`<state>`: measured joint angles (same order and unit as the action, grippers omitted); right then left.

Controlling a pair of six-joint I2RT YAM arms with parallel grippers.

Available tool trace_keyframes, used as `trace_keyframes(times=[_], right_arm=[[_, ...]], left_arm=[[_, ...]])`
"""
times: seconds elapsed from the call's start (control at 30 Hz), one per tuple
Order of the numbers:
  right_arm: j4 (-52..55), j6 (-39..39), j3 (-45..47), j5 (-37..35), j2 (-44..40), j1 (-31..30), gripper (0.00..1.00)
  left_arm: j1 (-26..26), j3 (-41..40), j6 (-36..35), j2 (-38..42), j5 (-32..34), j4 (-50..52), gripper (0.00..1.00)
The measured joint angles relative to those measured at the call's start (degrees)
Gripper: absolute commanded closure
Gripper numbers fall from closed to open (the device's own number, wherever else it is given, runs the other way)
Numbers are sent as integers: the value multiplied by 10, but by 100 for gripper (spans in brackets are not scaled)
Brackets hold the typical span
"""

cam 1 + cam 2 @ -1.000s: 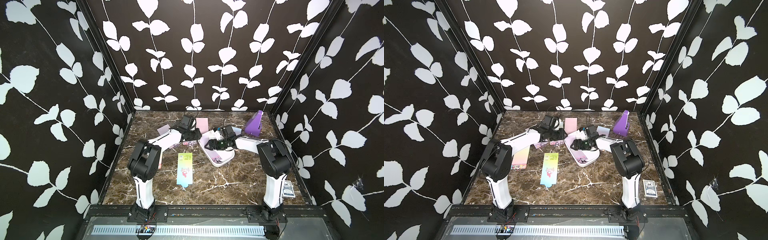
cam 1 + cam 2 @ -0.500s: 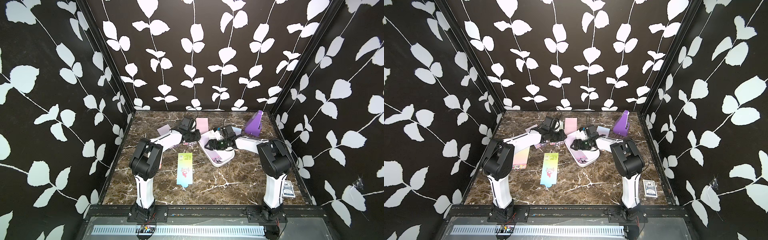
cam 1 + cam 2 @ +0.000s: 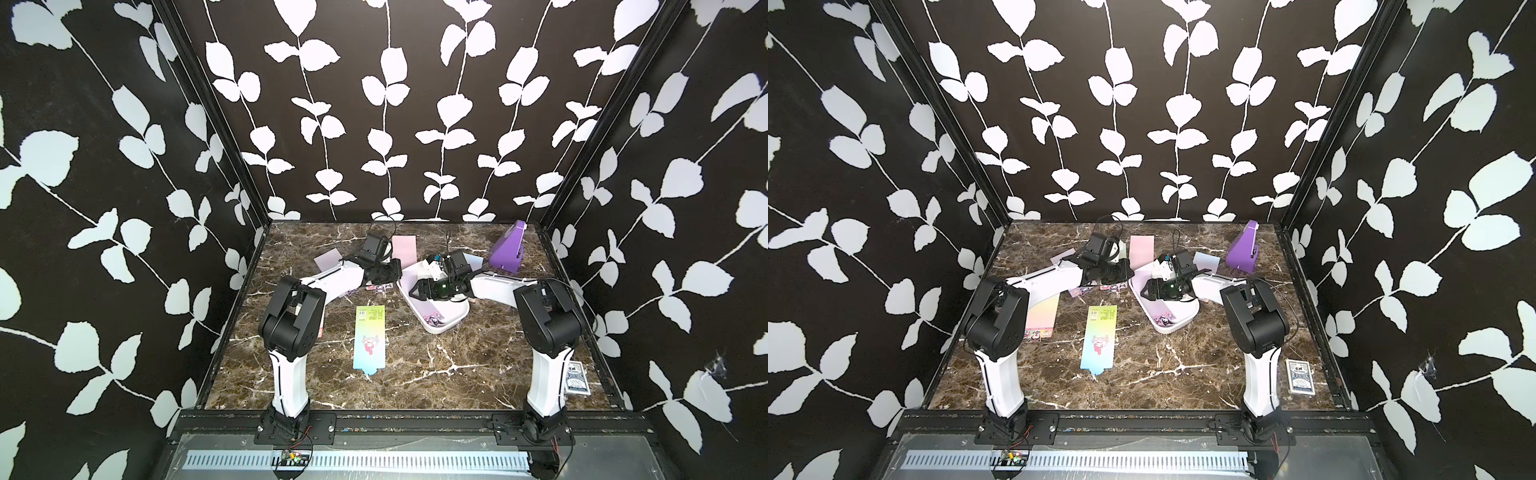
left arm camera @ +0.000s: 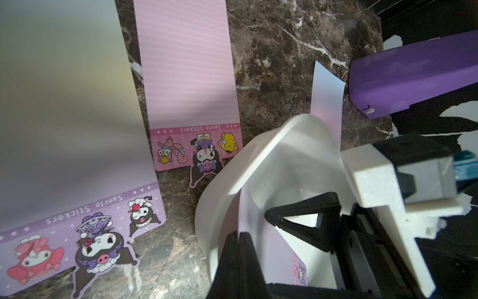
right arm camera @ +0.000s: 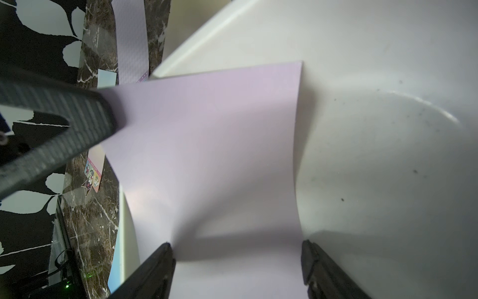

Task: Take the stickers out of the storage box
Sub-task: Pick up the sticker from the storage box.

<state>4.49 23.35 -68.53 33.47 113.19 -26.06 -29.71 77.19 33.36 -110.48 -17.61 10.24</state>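
Dark marbled stone forms the desk [image 3: 415, 374], which is walled in by black panels [image 3: 124, 257] printed with white leaves. Right of the desk's middle the white storage box [image 3: 455, 319] is set askew. One lilac sticker sheet [image 5: 207, 155] is seen inside it, with its cartoon end toward the front edge. The sheet is bowed upward, and a corner of its plain end appears to be pinched by the left hand [image 4: 239, 247], whose fingers are pressed together; the contact itself is partly hidden. The right hand [image 5: 236, 248] is held inside the box with its fingers spread apart across the sheet's width. Out on the desk, a pink sheet [image 4: 188, 85] and a purple-ended sheet [image 4: 77, 168] are laid near the box's back end. A green-to-blue sheet [image 3: 370, 336] is laid nearer the front edge. A pale sheet [image 3: 473, 262] is found between the box and a purple wedge [image 3: 509, 249] near the back right corner. A playing card box [image 3: 575, 376] is placed by the front right corner.
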Motion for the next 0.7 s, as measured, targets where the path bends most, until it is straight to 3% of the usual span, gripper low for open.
trace_keyframes(times=[0.27,0.7], right_arm=[[-2,0,22,-3,-20,2,20],[71,1,77,-22,-153,10,19]], left_arm=[[0,0,8,0,-18,-4,100],[0,0,33,26,-58,-24,100]])
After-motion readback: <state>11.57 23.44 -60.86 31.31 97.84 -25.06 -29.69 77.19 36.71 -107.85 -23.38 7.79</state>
